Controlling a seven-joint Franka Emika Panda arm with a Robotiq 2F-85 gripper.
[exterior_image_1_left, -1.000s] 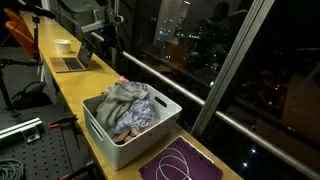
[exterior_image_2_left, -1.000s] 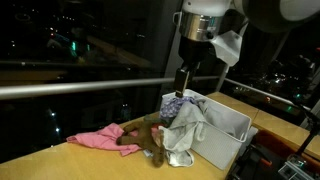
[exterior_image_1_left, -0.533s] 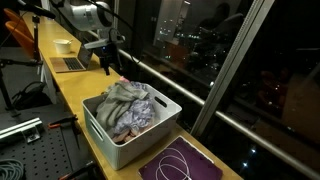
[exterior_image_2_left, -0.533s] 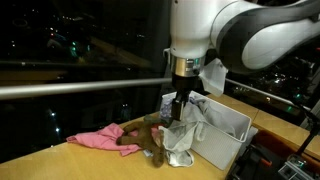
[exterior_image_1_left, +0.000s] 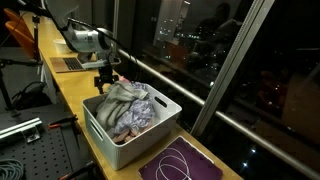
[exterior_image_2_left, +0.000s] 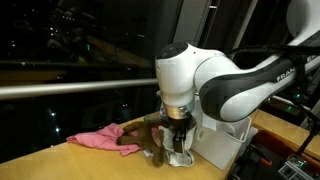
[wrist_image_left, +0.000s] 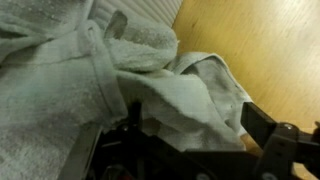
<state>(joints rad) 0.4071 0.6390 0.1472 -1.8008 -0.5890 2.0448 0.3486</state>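
1. Reading the white towel (wrist_image_left: 190, 100) first: it hangs off the clothes pile (exterior_image_1_left: 125, 105) at one end of the white basket (exterior_image_1_left: 150, 135), with folds spilling onto the wooden counter (wrist_image_left: 265, 45).
2. Gripper (exterior_image_2_left: 180, 146) has dropped over the last second from well above the basket to right on that towel. In the wrist view the fabric sits between the fingers (wrist_image_left: 268, 135).
3. Claw is spread as wide as it goes, with nothing gripped. I can't tell whether it is touching the cloth or just above it.
4. My read: descent looks about done. Jaws bracket a fold, no grab made yet.
5. Around it: a brown stuffed toy (exterior_image_2_left: 150, 145) and a pink cloth (exterior_image_2_left: 95, 138) lie on the counter left of the basket. A purple mat (exterior_image_1_left: 180, 165) with a white cable is at the near end.
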